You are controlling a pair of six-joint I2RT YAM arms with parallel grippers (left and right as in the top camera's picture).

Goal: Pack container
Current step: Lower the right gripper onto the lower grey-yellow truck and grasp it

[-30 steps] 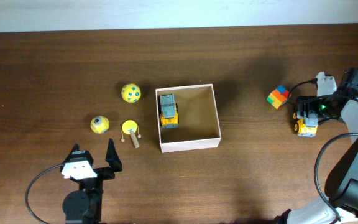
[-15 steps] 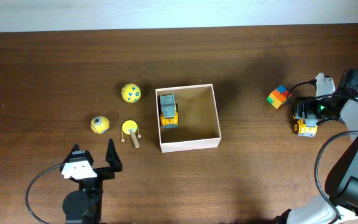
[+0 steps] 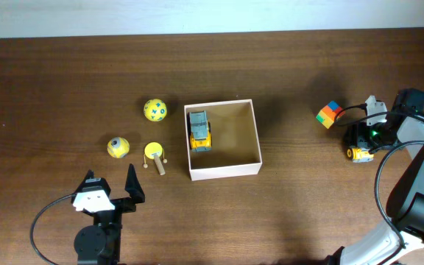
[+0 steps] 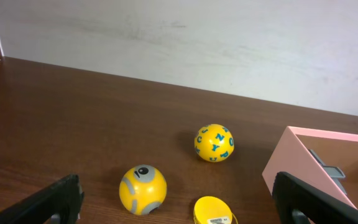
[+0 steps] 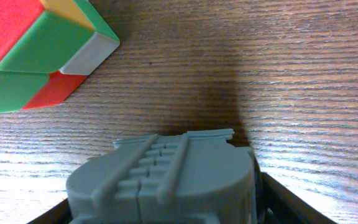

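Square, shallow cardboard container (image 3: 224, 171), white walls, tan inside: middle of the dark wooden counter (image 3: 65, 81). We judge it light, stiff, crushable; take by one wall. The left gripper (image 3: 110, 175) gapes wide; the right gripper (image 3: 359, 143) straddles a grey-and-yellow toy truck (image 5: 166, 180), and we cannot tell whether it grips.

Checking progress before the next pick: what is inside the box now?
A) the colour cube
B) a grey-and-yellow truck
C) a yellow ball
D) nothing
B: in the overhead view only the truck sits in the box, by its left wall; the cube lies outside on the table.
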